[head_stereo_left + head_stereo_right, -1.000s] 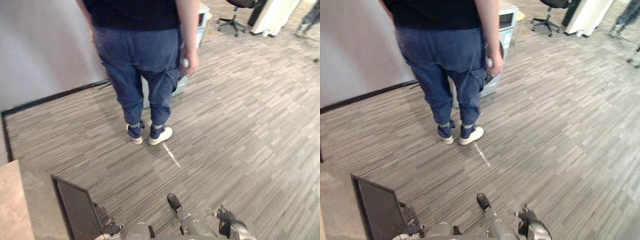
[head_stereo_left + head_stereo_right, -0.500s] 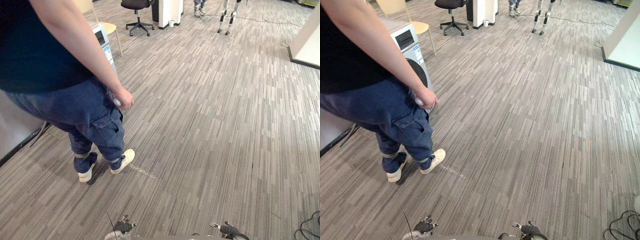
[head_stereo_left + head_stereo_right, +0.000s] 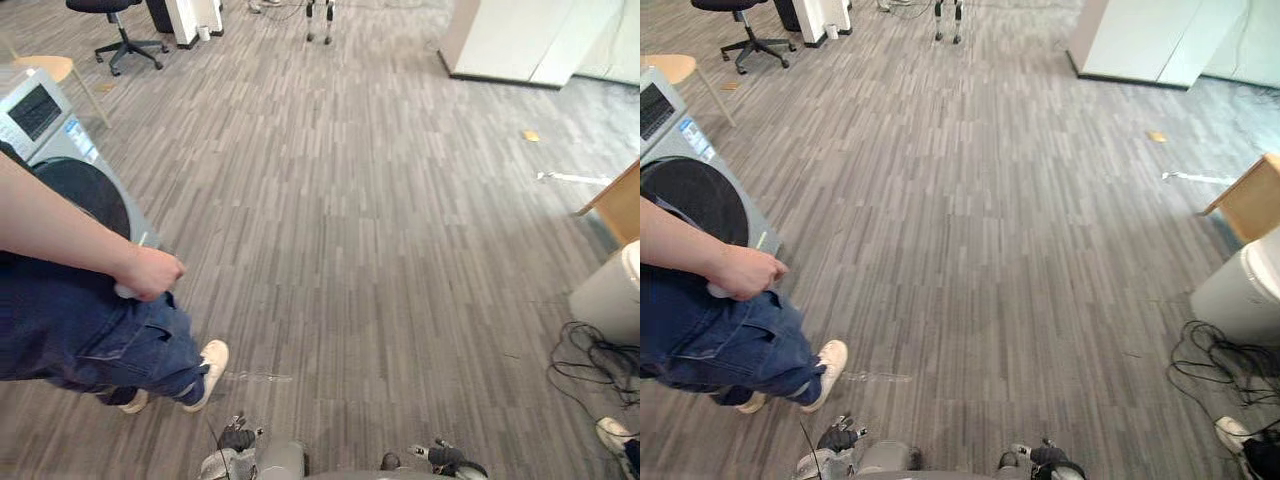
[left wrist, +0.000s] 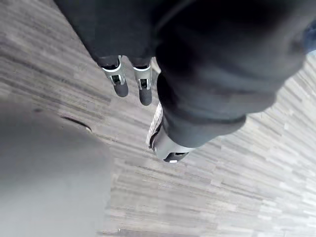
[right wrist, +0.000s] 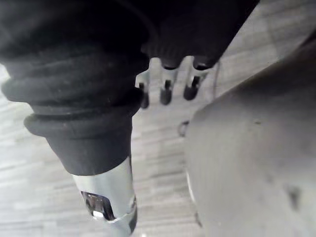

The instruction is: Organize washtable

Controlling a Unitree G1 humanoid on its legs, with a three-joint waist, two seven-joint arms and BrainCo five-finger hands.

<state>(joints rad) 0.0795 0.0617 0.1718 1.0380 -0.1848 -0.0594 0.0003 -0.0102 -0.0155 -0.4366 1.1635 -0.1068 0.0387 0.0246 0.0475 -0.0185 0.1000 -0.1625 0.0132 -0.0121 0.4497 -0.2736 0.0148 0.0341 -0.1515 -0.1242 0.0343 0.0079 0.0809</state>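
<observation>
Grey striped flooring (image 3: 380, 230) ran across the whole open room, and we could not tell where the washtable stood. At the left was a person (image 3: 60, 335) in blue jeans, one bare arm reaching across. The person's hand (image 3: 150, 272) was curled round something small and pale that we could not make out. Just behind the person stood a grey washing machine (image 3: 60, 150) with a dark round door. Far across the floor, to the right, was a white cabinet (image 3: 520, 40). Nearer on that side a pale round bin (image 3: 608, 295) sat near the corner of a wood-coloured piece of furniture (image 3: 615, 205). A black office chair (image 3: 115, 20) and a seat with a pale wooden top (image 3: 45, 68) stood at the far left, beyond the washing machine.

The left robot hand (image 4: 143, 88) hung over the floor — its fingers (image 4: 120, 81) straight, its thumb (image 4: 167, 148) apart from them, nothing in its grasp. The right robot hand (image 5: 166, 89) was alike: fingers relaxed, thumb (image 5: 109, 202) clear of them, holding nothing.

Smaller still were the person's white shoe (image 3: 210, 365) and a pale streak (image 3: 255, 377) on the floor just beside it. A white strip (image 3: 565, 178) and a yellow scrap (image 3: 530, 135) lay well apart from the person, towards the cabinet.
</observation>
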